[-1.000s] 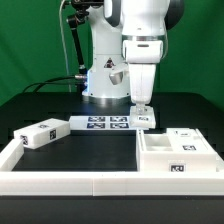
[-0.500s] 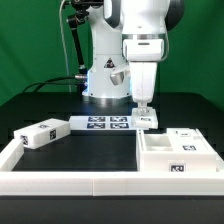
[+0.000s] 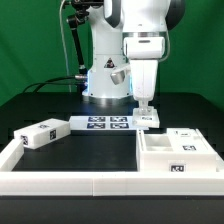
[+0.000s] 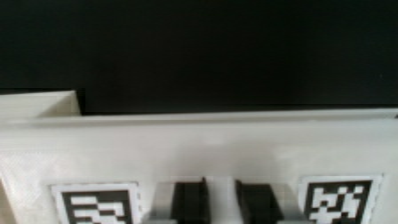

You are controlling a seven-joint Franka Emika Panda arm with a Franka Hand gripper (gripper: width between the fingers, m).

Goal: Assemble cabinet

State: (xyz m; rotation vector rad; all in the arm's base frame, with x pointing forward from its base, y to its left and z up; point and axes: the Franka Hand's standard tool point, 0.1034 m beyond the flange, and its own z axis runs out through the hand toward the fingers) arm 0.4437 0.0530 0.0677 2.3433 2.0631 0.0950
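My gripper (image 3: 143, 108) points straight down, holding a small white tagged block (image 3: 149, 118) at the end of the marker board (image 3: 88, 123) on the exterior view's right. In the wrist view the two dark fingertips (image 4: 185, 203) stand close together, with a thin white strip of the block (image 4: 196, 150) between them. Tags show on either side of my gripper (image 4: 208, 205). The large white cabinet body (image 3: 160, 151), with open compartments, lies at the front right. Another white tagged block (image 3: 42, 133) lies at the left.
A low white border rail (image 3: 70, 181) runs along the front and left of the black table. The robot's base (image 3: 104, 80) stands behind the marker board. Cables hang at the back left.
The small block in the gripper has shifted slightly toward the exterior view's right. The arm has barely moved.
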